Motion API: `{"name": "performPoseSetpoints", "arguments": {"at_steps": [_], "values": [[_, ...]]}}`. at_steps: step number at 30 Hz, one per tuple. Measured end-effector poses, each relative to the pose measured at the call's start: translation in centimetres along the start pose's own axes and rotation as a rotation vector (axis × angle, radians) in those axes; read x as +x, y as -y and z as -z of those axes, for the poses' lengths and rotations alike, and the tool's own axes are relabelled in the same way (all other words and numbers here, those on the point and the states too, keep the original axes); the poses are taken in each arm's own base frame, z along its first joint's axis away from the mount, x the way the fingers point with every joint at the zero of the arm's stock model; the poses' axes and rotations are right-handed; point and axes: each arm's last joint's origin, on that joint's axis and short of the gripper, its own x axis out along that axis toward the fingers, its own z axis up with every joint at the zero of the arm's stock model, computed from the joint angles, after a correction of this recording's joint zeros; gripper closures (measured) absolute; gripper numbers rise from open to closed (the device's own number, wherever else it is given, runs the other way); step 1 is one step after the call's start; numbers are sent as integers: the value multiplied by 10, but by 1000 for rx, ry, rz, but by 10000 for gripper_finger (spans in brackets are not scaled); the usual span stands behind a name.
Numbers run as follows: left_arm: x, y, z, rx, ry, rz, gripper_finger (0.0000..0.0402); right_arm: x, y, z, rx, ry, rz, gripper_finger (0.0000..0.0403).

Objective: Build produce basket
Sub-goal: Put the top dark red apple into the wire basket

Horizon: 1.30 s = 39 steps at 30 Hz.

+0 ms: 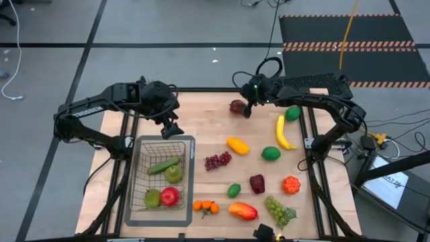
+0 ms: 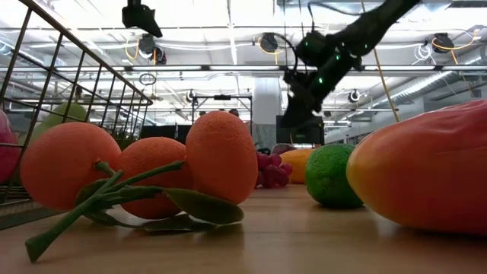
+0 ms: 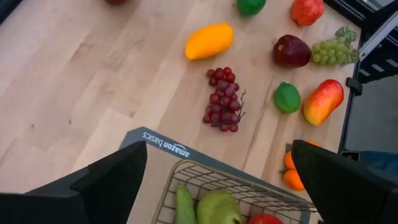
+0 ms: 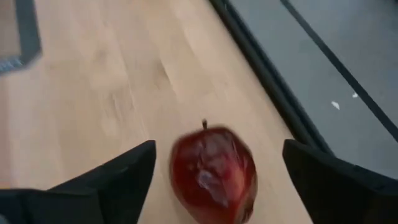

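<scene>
The wire basket (image 1: 190,176) lies on a grey mat at the near left and holds a cucumber (image 1: 163,165), two green pears and a red apple (image 1: 169,196). My left gripper (image 1: 172,129) hangs open above the basket's far end (image 3: 186,168), with nothing between its fingers. A dark red apple (image 1: 236,106) rests on the table near the far edge. My right gripper (image 1: 248,109) is open just to its right. In the right wrist view the apple (image 4: 214,177) lies between the two spread fingers (image 4: 124,174), with a gap on each side.
Loose produce covers the table's right half: yellow mango (image 1: 237,145), purple grapes (image 1: 217,160), limes (image 1: 270,153), banana (image 1: 282,132), another dark apple (image 1: 257,183), green grapes (image 1: 279,210), red-yellow mango (image 1: 242,211), oranges (image 1: 205,207). Bare wood lies between the basket and the far edge.
</scene>
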Motion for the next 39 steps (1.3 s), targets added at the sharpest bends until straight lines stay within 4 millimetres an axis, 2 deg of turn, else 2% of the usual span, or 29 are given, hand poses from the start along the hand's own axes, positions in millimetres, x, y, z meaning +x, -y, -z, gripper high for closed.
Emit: {"name": "performPoseSetpoints", "arguments": {"at_steps": [7, 21, 32, 39], "values": [[0, 0, 0, 6, 0, -3, 5, 23, 4, 22, -30, -75, -30, 15], [0, 0, 0, 12, 1, -9, 5, 56, 1, 41, -46, -142, -83, 12], [0, -2, -1, 4, 15, -46, 5, 60, -8, 41, -68, -149, -103, 63], [0, -3, -1, 5, 32, -93, 5, 61, -15, 40, -46, -150, -111, 68]]}}
